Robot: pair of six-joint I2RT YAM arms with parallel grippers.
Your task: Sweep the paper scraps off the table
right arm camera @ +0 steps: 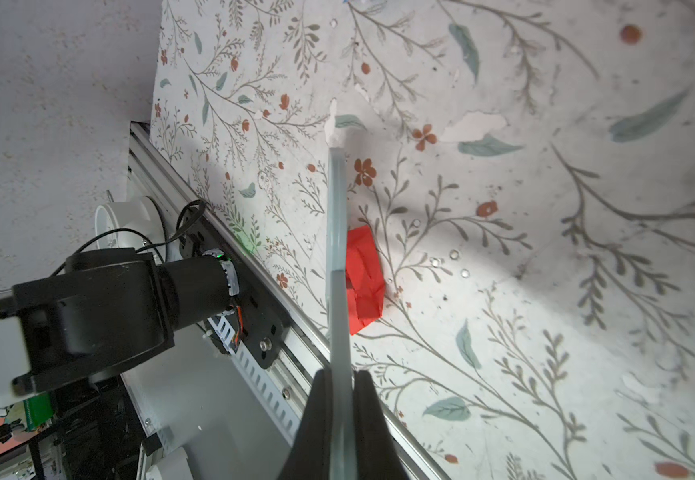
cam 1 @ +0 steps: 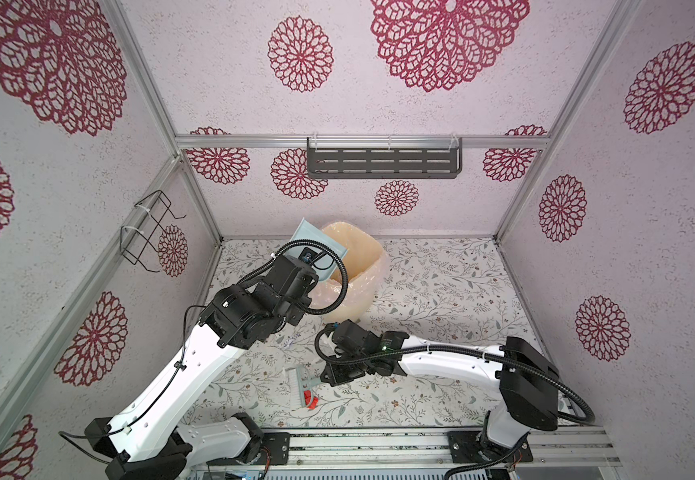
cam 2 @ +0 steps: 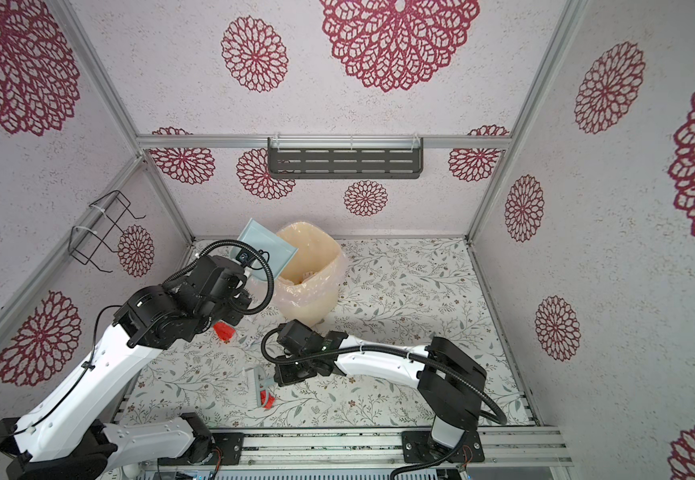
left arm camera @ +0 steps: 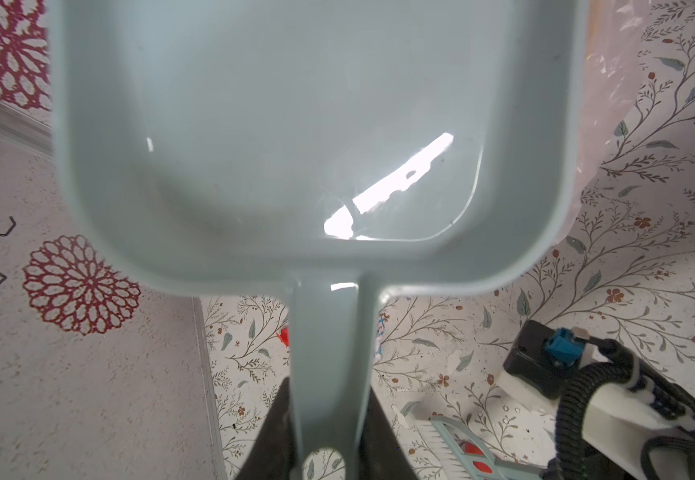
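1. Left jaws are pinched on the handle of the dustpan (cam 1: 310, 230), which is tilted over the bin (cam 1: 368, 274); the pan is seen empty.
2. A red scrap (cam 2: 223, 330) is noted on the counter (cam 2: 399, 291) below the left wrist, with a white scrap (left arm camera: 381, 330) near it.
3. Right jaws are pressed on the handle of the brush (right arm camera: 334, 249), which is kept low, its long axis running leftward.
4. A second red scrap (right arm camera: 364, 282) lies just beside the brush, midway along it and ahead of the jaws. The left arm is judged nearer the camera.
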